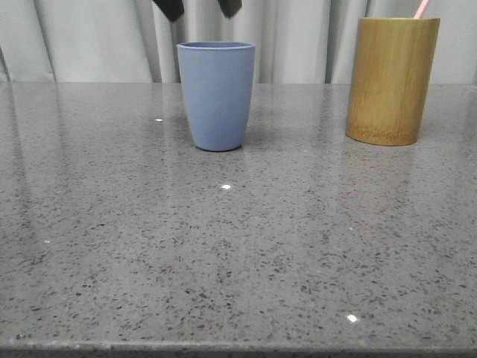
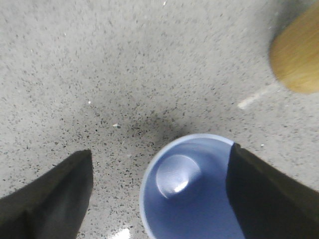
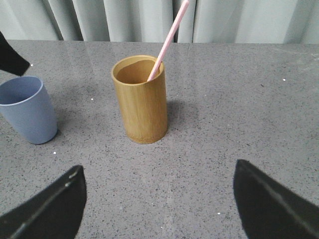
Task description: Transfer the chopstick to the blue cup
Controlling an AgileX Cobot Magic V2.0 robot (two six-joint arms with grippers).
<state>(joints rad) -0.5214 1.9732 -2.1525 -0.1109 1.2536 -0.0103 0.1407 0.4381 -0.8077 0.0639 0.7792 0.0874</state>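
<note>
The blue cup (image 1: 216, 95) stands upright at the table's middle back, and from above its inside (image 2: 194, 189) looks empty. My left gripper (image 1: 200, 7) hangs open just above the cup's rim; in its wrist view the left gripper (image 2: 160, 149) holds nothing, one finger over the cup's edge. A pink chopstick (image 3: 169, 37) leans out of the bamboo holder (image 3: 144, 99); only its tip (image 1: 422, 9) shows in the front view. My right gripper (image 3: 159, 167) is open and empty, some way back from the holder, and out of the front view.
The bamboo holder (image 1: 391, 80) stands at the back right, a cup's width or more from the blue cup (image 3: 27, 109). A grey speckled table (image 1: 238, 246) carries both. A pale curtain (image 1: 298, 37) closes off the back.
</note>
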